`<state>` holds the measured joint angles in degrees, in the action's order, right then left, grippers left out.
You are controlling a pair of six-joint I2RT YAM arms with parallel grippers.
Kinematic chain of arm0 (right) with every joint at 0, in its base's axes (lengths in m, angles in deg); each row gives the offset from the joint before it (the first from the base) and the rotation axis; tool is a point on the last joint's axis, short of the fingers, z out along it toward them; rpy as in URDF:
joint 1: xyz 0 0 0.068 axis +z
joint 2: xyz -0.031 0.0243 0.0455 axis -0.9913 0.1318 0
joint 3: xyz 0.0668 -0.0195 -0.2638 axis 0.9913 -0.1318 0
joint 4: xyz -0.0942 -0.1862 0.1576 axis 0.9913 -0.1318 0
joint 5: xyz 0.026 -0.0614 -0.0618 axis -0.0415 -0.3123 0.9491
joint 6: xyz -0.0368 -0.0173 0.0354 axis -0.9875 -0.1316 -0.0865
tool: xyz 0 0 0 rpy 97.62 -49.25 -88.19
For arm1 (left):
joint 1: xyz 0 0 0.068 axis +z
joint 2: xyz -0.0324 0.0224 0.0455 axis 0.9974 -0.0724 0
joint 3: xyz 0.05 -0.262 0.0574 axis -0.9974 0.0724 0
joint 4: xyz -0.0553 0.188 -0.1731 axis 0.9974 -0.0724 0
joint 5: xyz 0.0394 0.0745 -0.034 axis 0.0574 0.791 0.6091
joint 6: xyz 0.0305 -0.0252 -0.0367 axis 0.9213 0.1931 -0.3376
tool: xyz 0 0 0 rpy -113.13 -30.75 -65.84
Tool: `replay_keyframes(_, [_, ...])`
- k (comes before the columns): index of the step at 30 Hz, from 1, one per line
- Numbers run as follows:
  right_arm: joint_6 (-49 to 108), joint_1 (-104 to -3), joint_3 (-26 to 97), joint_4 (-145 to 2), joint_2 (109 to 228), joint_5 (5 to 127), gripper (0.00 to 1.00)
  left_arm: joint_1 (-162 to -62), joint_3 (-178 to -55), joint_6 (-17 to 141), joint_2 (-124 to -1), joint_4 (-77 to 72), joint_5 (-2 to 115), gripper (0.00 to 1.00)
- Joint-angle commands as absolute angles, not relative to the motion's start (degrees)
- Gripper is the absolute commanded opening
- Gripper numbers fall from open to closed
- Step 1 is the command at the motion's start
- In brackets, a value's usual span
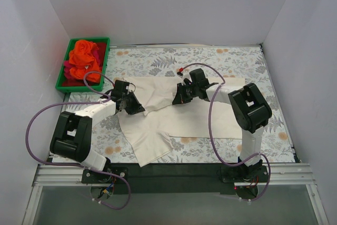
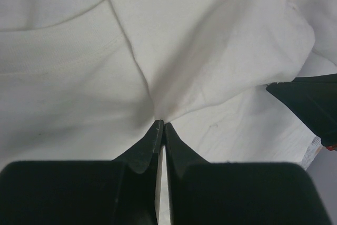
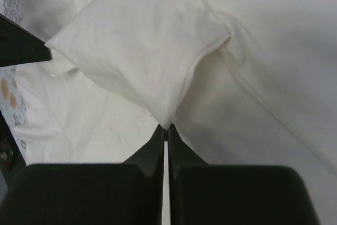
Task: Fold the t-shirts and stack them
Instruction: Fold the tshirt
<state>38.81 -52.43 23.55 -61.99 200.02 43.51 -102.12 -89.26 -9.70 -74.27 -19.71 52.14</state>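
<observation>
- Top external view: cream t-shirt (image 1: 200, 120) lies spread mid-table; orange t-shirt (image 1: 85, 56) waits in green bin (image 1: 88, 40), far left.
- Left gripper (image 2: 161, 125) and right gripper (image 3: 165, 127) both pinch its cloth, jaws closed, likely to fold it over.

Right pincer (image 3: 165, 130), its two dark fingers pressed together on a raised peak of the cream t-shirt (image 3: 137, 51). The shirt's creased folds and a curved seam fill the frame. At the left edge: a strip of floral tablecloth (image 3: 9, 1) and a dark pointed part (image 3: 18, 46).
</observation>
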Motion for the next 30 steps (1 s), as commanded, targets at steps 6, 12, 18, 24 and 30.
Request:
replay_keyframes(6, [35.5, -53.2, 33.7, -82.5, 198.3, 45.5, 0.01, -101.8, -89.9, -9.6, -72.3, -21.5, 51.4, 0.25])
replay_keyframes(12, [33.1, -53.9, 38.3, -91.4, 199.6, 48.6, 0.01, -101.0, -90.4, -9.2, -71.0, -22.5, 56.1, 0.49])
replay_keyframes(18, [31.5, -54.0, 42.0, -95.9, 201.2, 49.8, 0.01, -98.4, -94.8, -8.5, -74.2, -21.8, 58.9, 0.45])
replay_keyframes(24, [30.7, -54.0, 45.4, -99.2, 203.4, 50.5, 0.01, -97.6, -101.2, -6.2, -80.5, -22.4, 62.0, 0.4])
replay_keyframes(30, [28.3, -54.0, 47.2, -103.8, 204.1, 49.6, 0.15, -96.2, -105.3, -3.4, -82.8, -23.8, 67.2, 0.42])
